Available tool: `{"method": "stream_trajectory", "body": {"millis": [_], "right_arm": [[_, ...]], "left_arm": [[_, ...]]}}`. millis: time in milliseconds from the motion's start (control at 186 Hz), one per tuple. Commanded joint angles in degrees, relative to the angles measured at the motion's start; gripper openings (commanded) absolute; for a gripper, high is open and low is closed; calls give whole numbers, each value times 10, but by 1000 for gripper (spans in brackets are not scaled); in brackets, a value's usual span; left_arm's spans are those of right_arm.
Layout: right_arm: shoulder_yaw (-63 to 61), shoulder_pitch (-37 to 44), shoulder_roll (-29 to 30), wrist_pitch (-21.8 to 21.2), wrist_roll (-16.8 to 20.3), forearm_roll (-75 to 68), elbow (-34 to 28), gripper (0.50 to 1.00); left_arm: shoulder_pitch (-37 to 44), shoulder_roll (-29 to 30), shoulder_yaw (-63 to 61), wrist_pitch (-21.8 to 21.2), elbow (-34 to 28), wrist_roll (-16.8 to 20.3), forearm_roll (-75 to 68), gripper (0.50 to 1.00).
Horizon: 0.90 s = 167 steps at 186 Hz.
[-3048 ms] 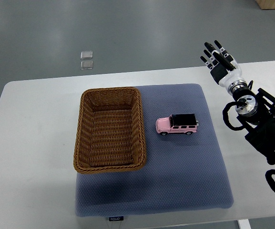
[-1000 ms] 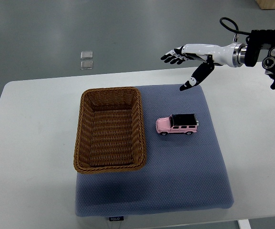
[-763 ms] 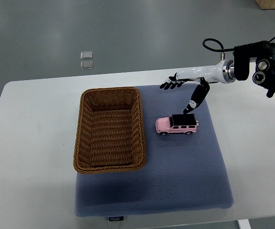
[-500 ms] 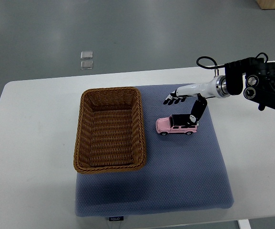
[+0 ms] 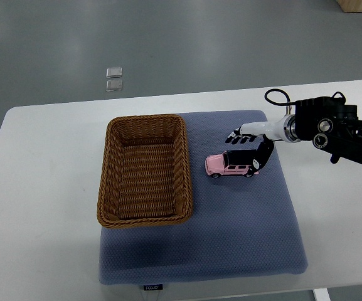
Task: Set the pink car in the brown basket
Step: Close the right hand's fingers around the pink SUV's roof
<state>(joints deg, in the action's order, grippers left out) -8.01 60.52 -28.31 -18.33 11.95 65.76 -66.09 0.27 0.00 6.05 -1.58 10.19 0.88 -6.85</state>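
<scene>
- Pink car (image 5: 233, 164) with black roof, right of centre in the frame, resting on the blue mat (image 5: 231, 238), nose pointing toward the left of the frame
- Brown basket (image 5: 144, 170), woven and rectangular, left of centre, lying on the left part of the mat, nothing seen inside; car just beside its right wall but apart from it, not in it
- Right hand (image 5: 248, 144) reaching in from the right edge of the frame on a white forearm and black arm housing (image 5: 337, 128), set right over the car's rear end
- Fingers (image 5: 238, 136) spread and released, black tips hanging just above and behind the car's roof toward the upper side; thumb (image 5: 261, 156) angled down against the car's rear right corner
- Cannot tell whether the thumb truly touches the car; no closed grasp visible, car sitting flat on the mat
- Left hand out of the frame altogether
- White counter (image 5: 36, 188) carrying the mat, filling most of the lower frame, grey floor (image 5: 168, 37) above it
- Two small clear square pieces (image 5: 114, 79) lying on the floor in the upper left, one just below the other
- Small label (image 5: 152, 287) on the mat's lower edge, print too small to read
- Corner of a wooden piece (image 5: 360, 5) at the upper right edge of the frame
</scene>
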Motion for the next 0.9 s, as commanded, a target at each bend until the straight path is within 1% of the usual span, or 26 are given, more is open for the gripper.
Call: {"method": "stream_trajectory", "body": {"millis": [0,54,59,86,102,161,177,188,194,199,204,210,215,220,226,231,237,242,247,263,269,296,333,387,634,892], "right_arm": [[0,-6,6,4,-1,1,0,883],[0,-8,8,4,-2,2,-1,856],[0,-8,8,3,-2,2,-1,842],[0,-8,8,3,-2,3,-1,819],[0,-8,9,3,-2,3,-1,797],[1,-8,10,2,-3,6,-1,754],[1,-8,12,1,-3,7,-1,731],[1,-8,12,1,-3,7,-1,731],[1,-8,12,1,-3,7,-1,719],[1,-8,12,1,-3,7,-1,719],[1,-8,12,1,-3,7,0,705],[1,-8,12,1,-3,7,0,705],[1,-8,13,1,-3,7,0,689],[1,-8,13,0,-3,7,0,688],[1,-8,13,0,-3,7,-1,672],[1,-8,13,0,-3,7,-1,672],[1,-8,14,0,-3,7,-1,654],[1,-8,14,0,-3,7,-1,654],[1,-8,14,0,-3,8,0,638],[1,-8,14,0,-4,8,0,627],[1,-8,14,0,-4,8,0,613],[1,-8,14,0,-4,8,0,594],[1,-8,15,-2,-5,8,0,550],[1,-7,15,-3,-5,9,0,503],[-1,2,6,-4,-6,8,-1,500],[-7,33,-14,-5,-6,3,6,500]], "left_arm": [[0,0,-1,0,0,0,0,1000],[0,0,0,0,0,0,0,1000],[0,0,0,0,0,0,0,1000],[0,0,0,0,0,0,0,1000],[0,0,0,0,0,0,0,1000],[0,0,0,0,0,0,0,1000],[0,0,0,0,0,0,0,1000],[0,0,0,0,0,0,0,1000],[0,0,-1,0,0,0,0,1000],[0,0,-1,0,0,0,0,1000],[0,0,0,0,0,0,0,1000],[0,0,0,0,0,0,0,1000],[0,0,0,0,0,0,0,1000],[0,0,0,0,0,0,0,1000],[0,0,-1,0,0,0,0,1000],[0,0,-1,0,0,0,0,1000],[0,0,0,0,0,0,0,1000],[0,0,0,0,0,0,0,1000],[0,0,0,0,0,0,0,1000],[0,0,0,0,0,0,0,1000],[0,0,0,0,0,0,0,1000],[0,0,0,0,0,0,0,1000],[0,0,0,0,0,0,0,1000],[0,0,0,0,0,0,0,1000],[0,0,0,0,0,0,0,1000],[0,0,0,0,0,0,0,1000]]}}
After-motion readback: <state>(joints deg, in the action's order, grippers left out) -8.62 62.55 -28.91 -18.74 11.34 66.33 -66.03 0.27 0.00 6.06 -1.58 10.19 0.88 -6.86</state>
